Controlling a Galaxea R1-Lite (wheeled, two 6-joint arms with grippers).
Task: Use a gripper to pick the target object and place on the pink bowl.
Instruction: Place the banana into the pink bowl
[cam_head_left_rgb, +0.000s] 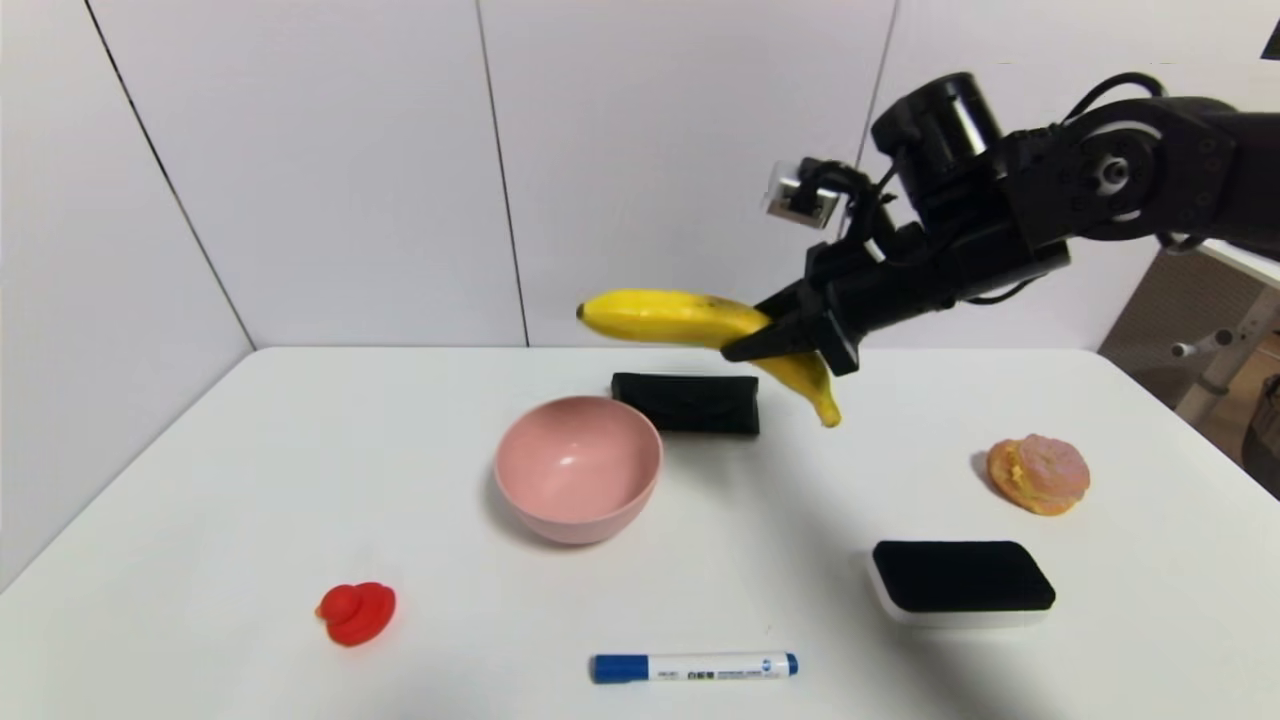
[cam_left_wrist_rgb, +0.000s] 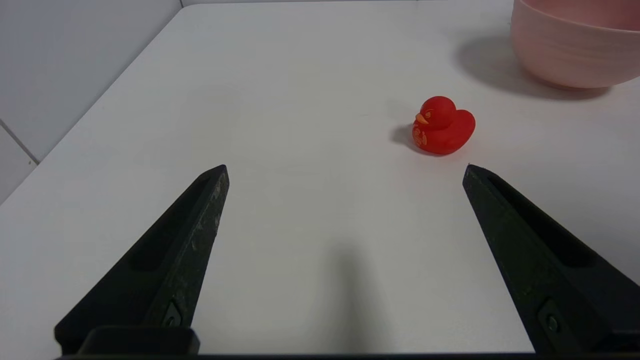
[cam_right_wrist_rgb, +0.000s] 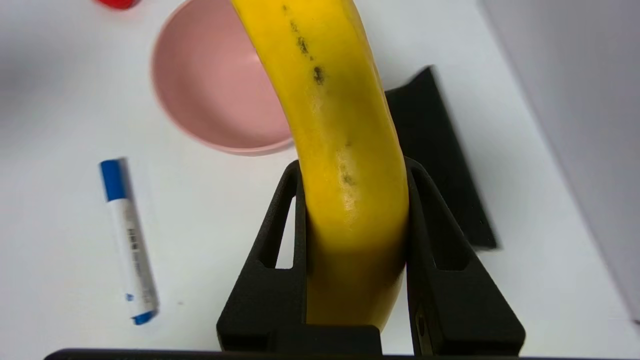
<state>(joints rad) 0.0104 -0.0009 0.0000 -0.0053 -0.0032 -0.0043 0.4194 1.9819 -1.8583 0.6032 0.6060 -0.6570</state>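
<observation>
White table (cam_head_left_rgb: 250, 480) carries the smooth pale-pink round bowl (cam_head_left_rgb: 578, 465), and to the bowl's right, raised above it, the black right gripper (cam_head_left_rgb: 790, 340) holds the long yellow speckled banana (cam_head_left_rgb: 665, 316) crosswise, dark tip towards the bowl's side.

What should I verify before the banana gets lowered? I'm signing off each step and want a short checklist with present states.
- Long yellow banana gripped on both sides by the fingers of the black right gripper: ok.
- Banana lifted off the white table: ok.
- Round pale-pink bowl upright, with nothing inside: ok.
- Banana centred over the bowl: not ok; much of it extends toward the robot's right.
- Black left gripper open, away from the bowl: ok.
- Banana will stay put once released: cannot tell; it looks longer than the bowl is wide.
</observation>
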